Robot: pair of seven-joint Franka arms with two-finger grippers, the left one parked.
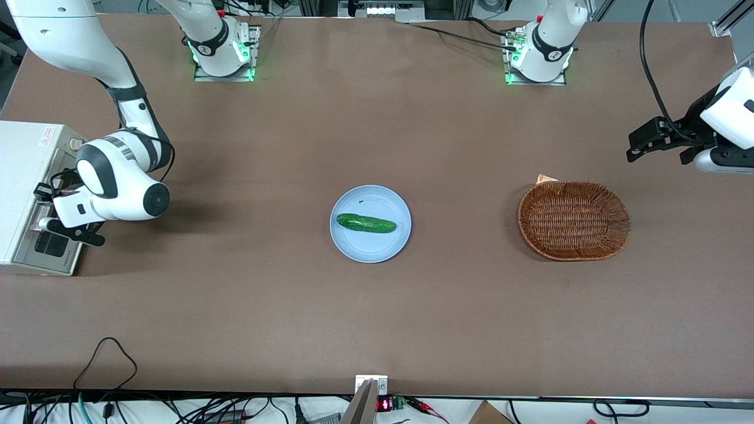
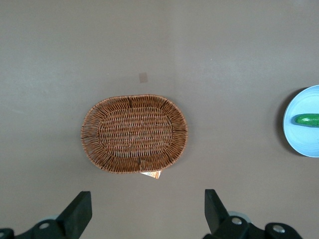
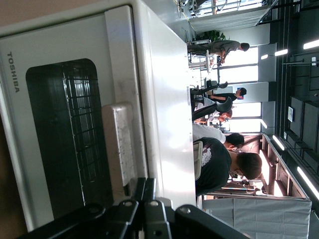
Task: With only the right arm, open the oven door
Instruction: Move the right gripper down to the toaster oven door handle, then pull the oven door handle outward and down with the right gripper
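The white oven [image 1: 23, 176] stands at the working arm's end of the table; in the right wrist view its casing [image 3: 164, 99] fills much of the frame. The oven door [image 3: 65, 134] has a dark glass window with the wire rack showing through it, and it looks closed flush. Its pale bar handle [image 3: 119, 144] runs along the door's upper edge. The right arm [image 1: 118, 176] reaches over the oven's grey front [image 1: 50, 247]. My gripper [image 1: 50, 206] [image 3: 145, 186] is shut and empty, its fingertips pressed together just beside the handle, against the door's top edge.
A pale blue plate [image 1: 353, 247] with a green cucumber [image 1: 365, 223] lies mid-table. A brown wicker basket [image 1: 574, 219] with a small card [image 1: 545, 178] under its rim lies toward the parked arm's end.
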